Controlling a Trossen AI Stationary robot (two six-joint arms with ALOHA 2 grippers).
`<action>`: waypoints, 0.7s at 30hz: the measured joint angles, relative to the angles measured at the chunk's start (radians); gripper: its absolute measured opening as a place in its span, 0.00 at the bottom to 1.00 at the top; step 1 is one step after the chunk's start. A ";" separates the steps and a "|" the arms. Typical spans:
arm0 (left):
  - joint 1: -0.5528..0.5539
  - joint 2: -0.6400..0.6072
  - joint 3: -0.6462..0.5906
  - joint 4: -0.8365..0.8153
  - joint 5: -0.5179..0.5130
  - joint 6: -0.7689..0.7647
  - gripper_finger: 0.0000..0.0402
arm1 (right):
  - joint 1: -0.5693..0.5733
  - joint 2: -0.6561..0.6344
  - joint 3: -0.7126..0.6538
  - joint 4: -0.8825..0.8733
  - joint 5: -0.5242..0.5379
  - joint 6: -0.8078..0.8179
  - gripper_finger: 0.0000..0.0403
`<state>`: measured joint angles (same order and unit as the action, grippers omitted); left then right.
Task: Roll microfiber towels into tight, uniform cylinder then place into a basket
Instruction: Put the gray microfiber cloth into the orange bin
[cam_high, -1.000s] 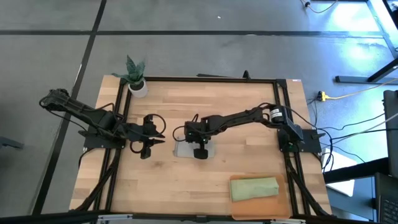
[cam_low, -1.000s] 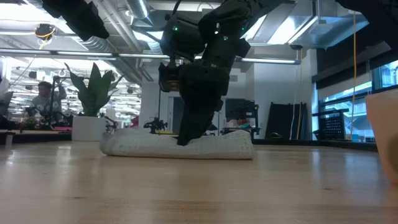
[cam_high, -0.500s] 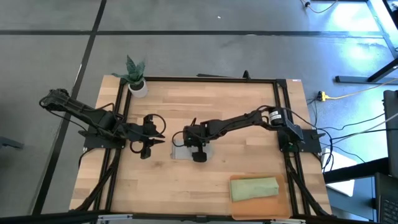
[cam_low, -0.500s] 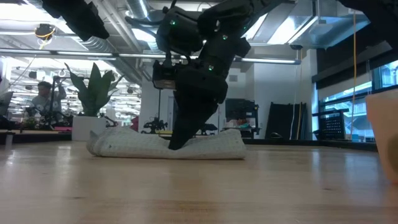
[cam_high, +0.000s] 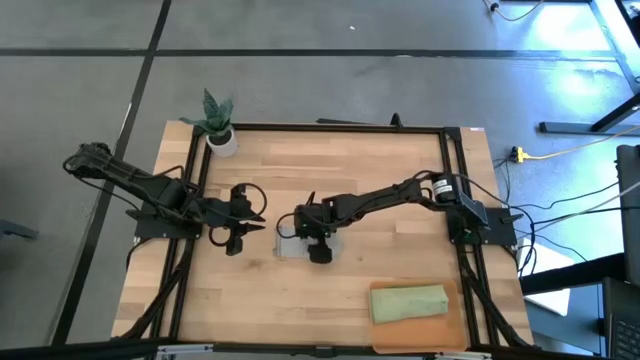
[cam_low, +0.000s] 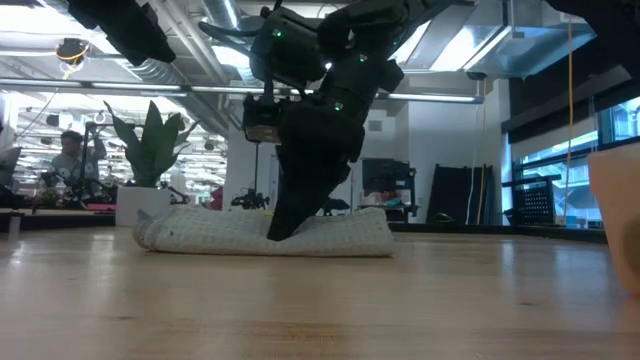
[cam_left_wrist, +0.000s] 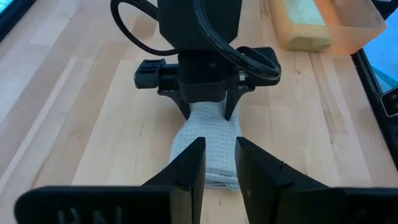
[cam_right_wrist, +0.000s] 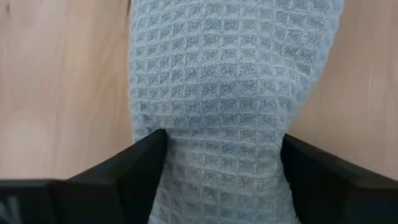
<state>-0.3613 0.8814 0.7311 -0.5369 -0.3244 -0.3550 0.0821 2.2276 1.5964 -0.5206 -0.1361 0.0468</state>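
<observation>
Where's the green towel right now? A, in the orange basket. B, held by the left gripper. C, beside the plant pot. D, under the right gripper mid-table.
A: the high view shows the green towel lying in the basket at the table's near right corner, while the right gripper straddles the grey towel mid-table.

Both arms: matte black, jointed links on black base plates bolted at the pale wood tabletop (cam_high: 380, 270) edges. Right tool (cam_left_wrist: 206, 111): boxy black housing, looped black cable, two flat tapered fingers. Left tool (cam_left_wrist: 219, 163): matching black wedge fingers. Silver collar near right arm's base.
</observation>
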 joint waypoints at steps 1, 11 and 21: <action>0.000 0.000 0.000 0.000 0.000 0.000 0.20 | 0.001 0.000 -0.001 0.004 -0.006 0.015 0.71; 0.000 0.000 0.000 0.000 0.000 0.000 0.20 | 0.009 0.002 -0.001 0.007 -0.020 0.030 0.41; 0.000 0.000 0.000 0.000 0.000 0.000 0.20 | 0.008 0.002 0.000 0.006 -0.053 0.058 0.15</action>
<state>-0.3613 0.8814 0.7311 -0.5369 -0.3244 -0.3550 0.0906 2.2292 1.5966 -0.5143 -0.1893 0.1044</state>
